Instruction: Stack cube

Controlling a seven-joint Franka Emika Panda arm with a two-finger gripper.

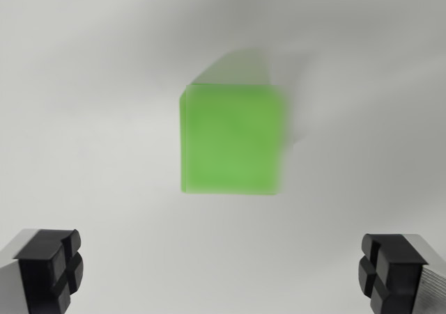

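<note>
The end effector (223, 276) is hanging wide and empty, its two pads (50, 269) sitting at the lower corners. One green cube (233, 138) is lying ahead of it, centred between them, blurred, on the pale bench (83, 119) — descending squarely, straddling opposite faces, seems best. No second cube is showing.

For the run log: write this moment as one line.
stage: approach | pincer: open, empty | green cube: on grey surface, blurred, above the fingertips in wrist view, ungrasped | second cube: not visible
</note>
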